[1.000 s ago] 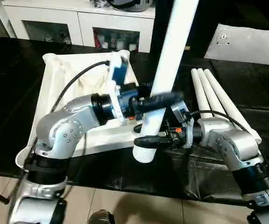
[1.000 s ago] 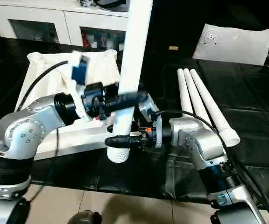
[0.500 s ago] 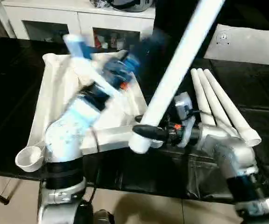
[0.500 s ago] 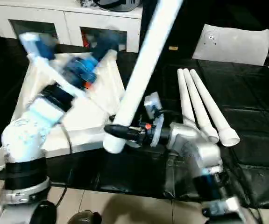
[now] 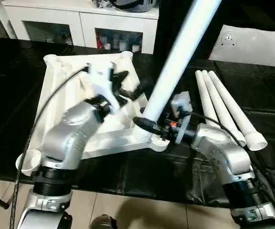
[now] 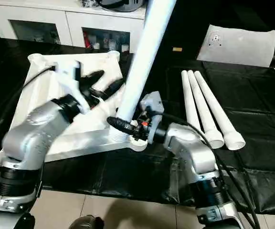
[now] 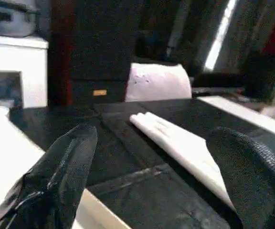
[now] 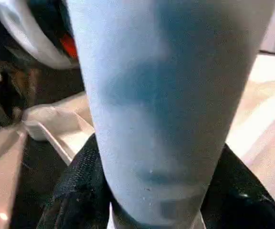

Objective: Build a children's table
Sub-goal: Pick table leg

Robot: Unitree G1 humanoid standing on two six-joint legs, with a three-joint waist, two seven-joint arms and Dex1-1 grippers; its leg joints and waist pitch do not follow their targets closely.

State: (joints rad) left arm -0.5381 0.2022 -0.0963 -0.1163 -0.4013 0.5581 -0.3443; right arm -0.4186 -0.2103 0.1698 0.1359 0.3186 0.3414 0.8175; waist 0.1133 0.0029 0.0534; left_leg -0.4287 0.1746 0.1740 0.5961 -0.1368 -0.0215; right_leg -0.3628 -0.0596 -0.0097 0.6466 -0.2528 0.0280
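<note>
Over the near right corner of the upturned table top (image 5: 61,100), head cam: the leg (image 5: 175,62) now stands w/ its ribbed foot down at the corner socket (image 5: 149,138), leaning up and away to the robot's right. A sec ago that foot hung off the table top's front edge, over the black cloth, w/ both grippers on it. Since then the left gripper (image 5: 130,86) has let go and swung back over the ribbed underside; fingers spread wide, nothing between them. Right gripper (image 5: 152,128) is still clamped on the leg just above the foot.

Right eye: same layout. Three spare legs (image 6: 206,112) lie side by side on the cloth to the right, well apart from the top. White chair back (image 6: 240,45) at far right.

Left wrist cam: two black fingers (image 7: 56,176) wide apart, empty; spare legs and cloth beyond.

Right wrist cam: leg close up, black fingers (image 8: 78,191) hugging it both sides, white corner behind.

Meaning, I'd say: the handover's done, the right arm alone is seating the 1st leg. Can't tell if it's fully home; prob still needs a push or twist.
</note>
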